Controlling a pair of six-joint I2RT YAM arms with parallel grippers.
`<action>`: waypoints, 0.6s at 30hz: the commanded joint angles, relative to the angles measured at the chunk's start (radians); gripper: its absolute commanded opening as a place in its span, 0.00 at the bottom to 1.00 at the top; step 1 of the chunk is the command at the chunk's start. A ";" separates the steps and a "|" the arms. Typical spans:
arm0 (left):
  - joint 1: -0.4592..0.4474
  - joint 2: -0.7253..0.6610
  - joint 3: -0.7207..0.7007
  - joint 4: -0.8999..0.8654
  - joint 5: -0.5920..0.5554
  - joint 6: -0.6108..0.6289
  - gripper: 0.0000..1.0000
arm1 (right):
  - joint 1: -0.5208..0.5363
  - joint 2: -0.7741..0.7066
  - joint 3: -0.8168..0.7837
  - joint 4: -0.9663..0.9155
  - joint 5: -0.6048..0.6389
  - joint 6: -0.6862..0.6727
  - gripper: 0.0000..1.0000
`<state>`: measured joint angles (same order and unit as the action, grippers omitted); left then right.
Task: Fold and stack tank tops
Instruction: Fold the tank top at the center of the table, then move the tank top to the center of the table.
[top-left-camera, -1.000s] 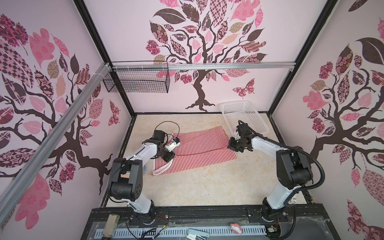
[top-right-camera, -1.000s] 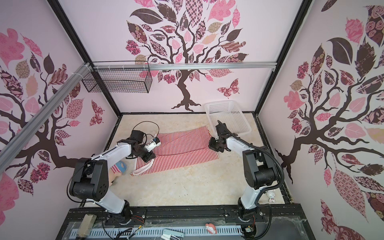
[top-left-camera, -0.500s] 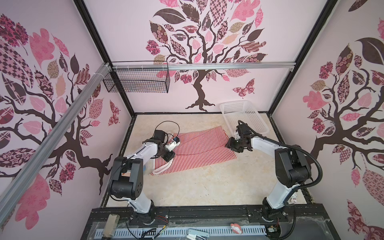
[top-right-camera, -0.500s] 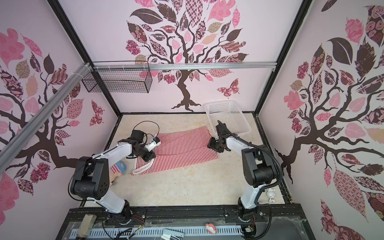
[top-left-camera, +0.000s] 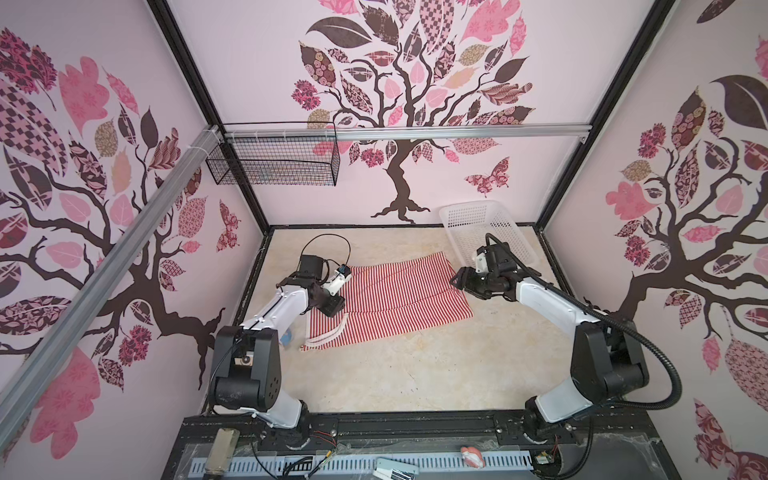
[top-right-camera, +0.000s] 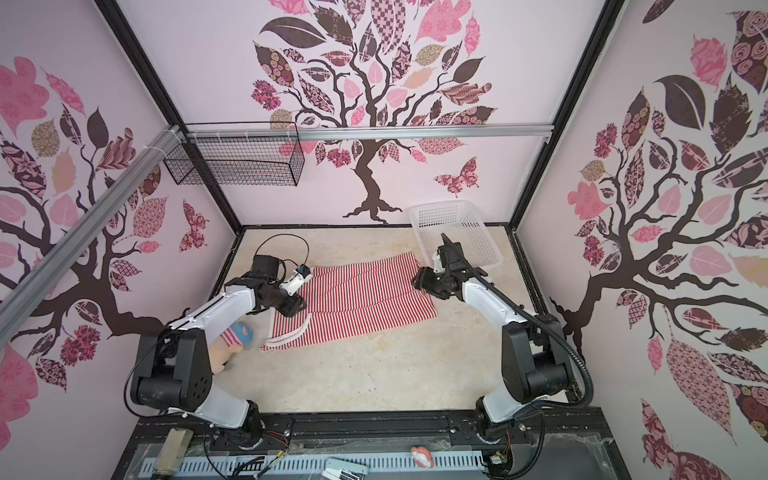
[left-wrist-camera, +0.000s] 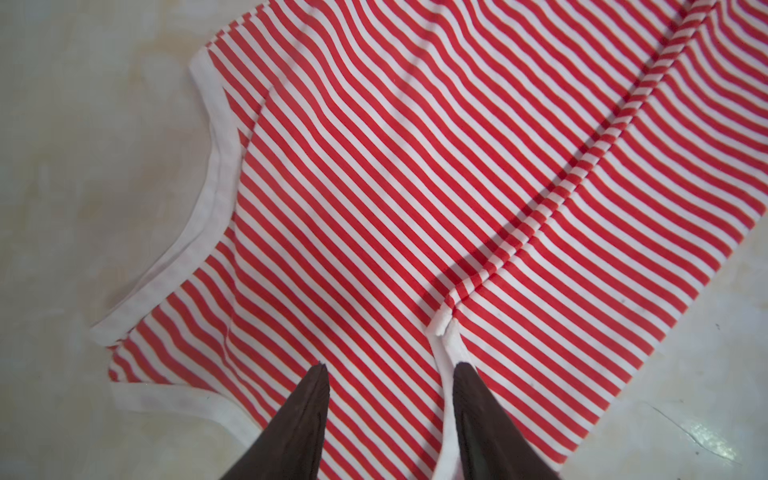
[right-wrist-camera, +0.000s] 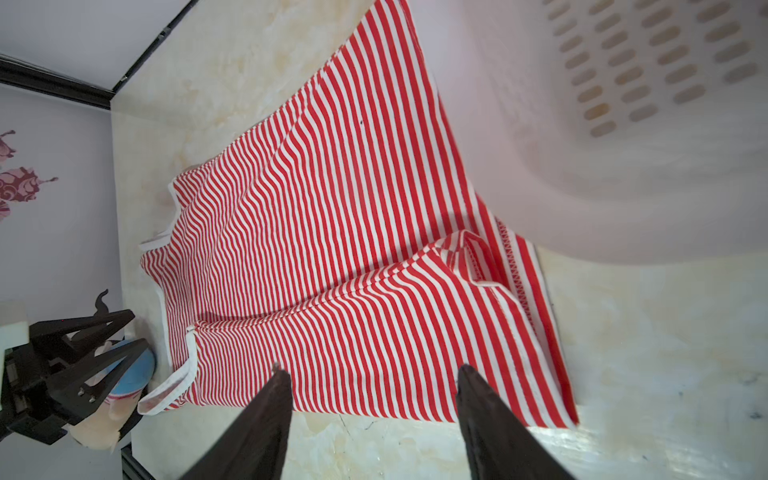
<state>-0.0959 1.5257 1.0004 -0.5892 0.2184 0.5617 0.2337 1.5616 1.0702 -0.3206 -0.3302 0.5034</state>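
Red-and-white striped thin fabric: one tank top (top-left-camera: 386, 299) lies spread on the bench (top-left-camera: 415, 374), hem end just beside the white basket (top-left-camera: 465, 216), neck end well apart from it. Both top views: right pincer (top-left-camera: 457, 280) hangs over the hem by the basket's near corner, and left pincer (top-left-camera: 334, 307) over the end farthest from the basket. How the jaws stand is not legible from up here. No fabric shows in the basket, and no folded stack anywhere. In a top view a soft toy (top-right-camera: 237, 336) shows plainly beside the left arm, far from the basket. Left wrist view: left pincer released, fingers parted with flat cloth beneath and nothing pinched. This view resolves the raised crease (left-wrist-camera: 582, 174) running the length of the top and the white armhole trim (left-wrist-camera: 216, 166). Right wrist view: right pincer likewise released and empty, above the cloth's edge. Only here is the hem corner (right-wrist-camera: 469, 253) seen curled up in a loop close to the basket wall. Judgement: a lengthwise fold appears laid. Flattening that hem corner, the crosswise folds and any stacking remain, so the task is at an early-to-middle stage. No second top is in sight.
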 joint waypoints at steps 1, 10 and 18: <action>0.002 -0.036 0.011 -0.095 -0.004 0.038 0.52 | 0.020 0.017 -0.010 -0.043 0.038 -0.060 0.65; 0.021 -0.214 -0.124 -0.299 -0.028 0.205 0.46 | 0.154 0.060 -0.012 -0.039 0.172 -0.105 0.59; 0.057 -0.242 -0.161 -0.402 -0.015 0.288 0.37 | 0.153 0.078 -0.042 -0.026 0.164 -0.090 0.58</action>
<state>-0.0452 1.2819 0.8482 -0.9314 0.1936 0.7925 0.3885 1.6184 1.0279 -0.3389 -0.1761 0.4145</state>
